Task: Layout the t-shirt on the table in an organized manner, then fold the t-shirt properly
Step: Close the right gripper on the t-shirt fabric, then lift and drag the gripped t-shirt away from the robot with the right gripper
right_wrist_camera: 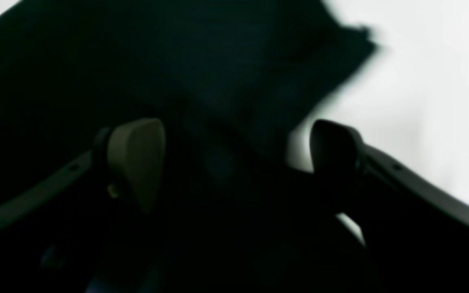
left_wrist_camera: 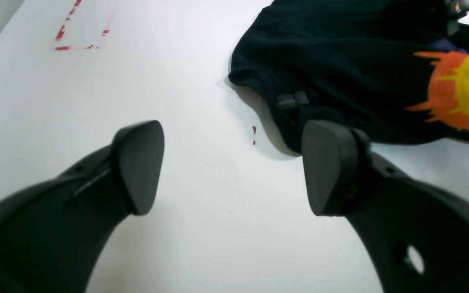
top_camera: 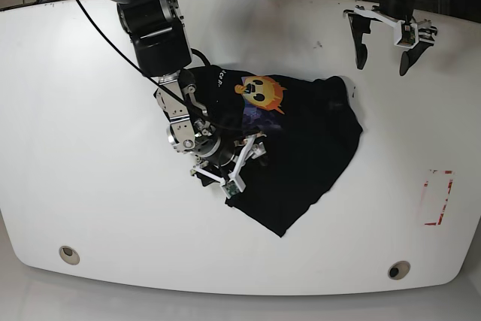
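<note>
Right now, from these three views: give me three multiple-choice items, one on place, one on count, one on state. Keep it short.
1. Where is the right gripper?
A. Over the crumpled t-shirt
B. Over the tape rectangle
C. Off the table edge

2. How many round grommet holes show in the table in the base view?
A. One
B. Two
C. Four

3. What state is the left gripper in?
A. Shut on a sleeve
B. Shut on nothing
C. Open, holding nothing

Answers:
1. A: the base view shows it low over the shirt's near-left part, and the right wrist view shows black cloth between and under the fingers.
2. B: one near each front corner.
3. C: the left wrist view shows the fingers spread wide with bare white table between them.
</note>
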`<action>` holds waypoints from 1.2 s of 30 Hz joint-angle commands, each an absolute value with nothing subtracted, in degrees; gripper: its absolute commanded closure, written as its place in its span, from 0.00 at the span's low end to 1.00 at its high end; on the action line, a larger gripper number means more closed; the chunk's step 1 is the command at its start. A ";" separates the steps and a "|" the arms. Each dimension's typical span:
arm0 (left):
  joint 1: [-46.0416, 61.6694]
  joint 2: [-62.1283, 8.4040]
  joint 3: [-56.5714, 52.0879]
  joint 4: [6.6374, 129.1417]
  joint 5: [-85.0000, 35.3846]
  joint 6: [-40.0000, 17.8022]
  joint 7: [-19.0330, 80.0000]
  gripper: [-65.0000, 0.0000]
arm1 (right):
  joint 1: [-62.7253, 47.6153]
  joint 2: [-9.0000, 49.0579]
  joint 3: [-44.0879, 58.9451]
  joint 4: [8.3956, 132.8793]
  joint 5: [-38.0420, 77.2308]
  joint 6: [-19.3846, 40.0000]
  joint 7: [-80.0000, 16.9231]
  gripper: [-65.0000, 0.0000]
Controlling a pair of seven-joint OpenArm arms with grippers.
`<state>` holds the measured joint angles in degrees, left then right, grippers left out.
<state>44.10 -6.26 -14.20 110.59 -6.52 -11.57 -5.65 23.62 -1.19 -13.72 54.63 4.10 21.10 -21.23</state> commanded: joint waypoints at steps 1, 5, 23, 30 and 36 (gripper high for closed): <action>44.62 -6.55 -14.29 110.81 -6.90 -11.38 -7.34 0.23 | 25.27 -1.63 -14.55 55.52 4.53 21.32 -19.82 0.17; 44.62 -6.55 -14.29 110.11 -6.90 -11.38 -7.34 0.23 | 25.27 -1.63 -15.52 55.52 4.88 20.97 -19.82 0.17; 44.62 -6.55 -14.37 110.02 -6.90 -11.38 -7.34 0.23 | 24.22 -1.71 -15.52 55.52 4.88 21.32 -19.47 0.74; 44.62 -6.55 -14.37 110.02 -6.90 -11.38 -7.34 0.23 | 24.04 -1.71 -15.60 56.92 4.88 21.32 -19.82 1.00; 44.62 -6.55 -14.37 110.02 -6.90 -11.38 -7.34 0.23 | 20.35 -1.10 -15.52 67.47 4.35 21.23 -23.08 1.00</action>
